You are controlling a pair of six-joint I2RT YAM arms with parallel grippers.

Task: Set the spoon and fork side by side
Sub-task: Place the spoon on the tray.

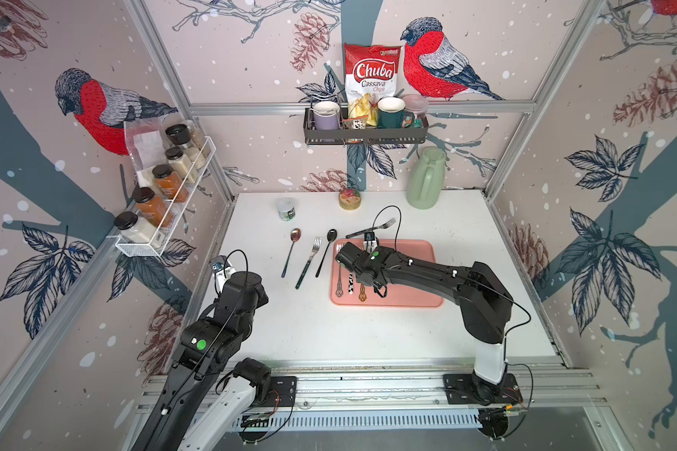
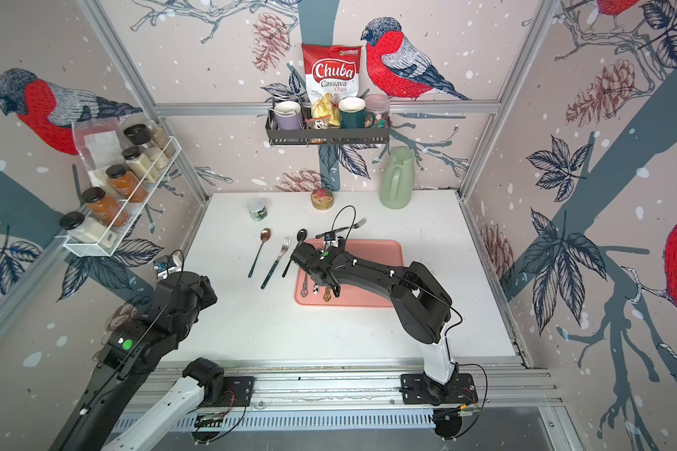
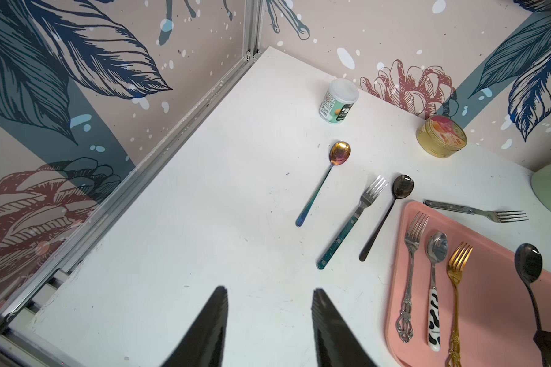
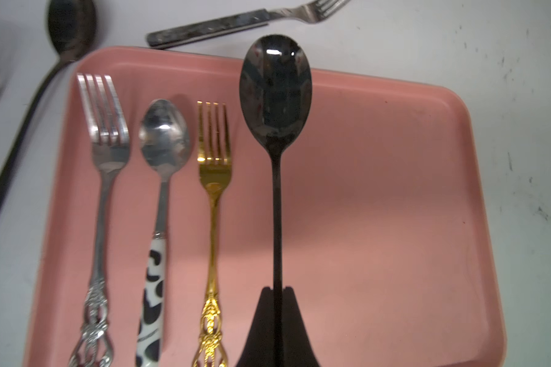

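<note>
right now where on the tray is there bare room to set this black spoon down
The tray is bare from the gold fork to its right rim, under the black spoon held in the right end effector. Its left side is crowded: silver fork, cow-handled spoon.

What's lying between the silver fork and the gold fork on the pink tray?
A spoon with a black-and-white patterned handle lies between the silver fork and gold fork on the pink tray, all roughly parallel; the right wrist view shows it.
</note>
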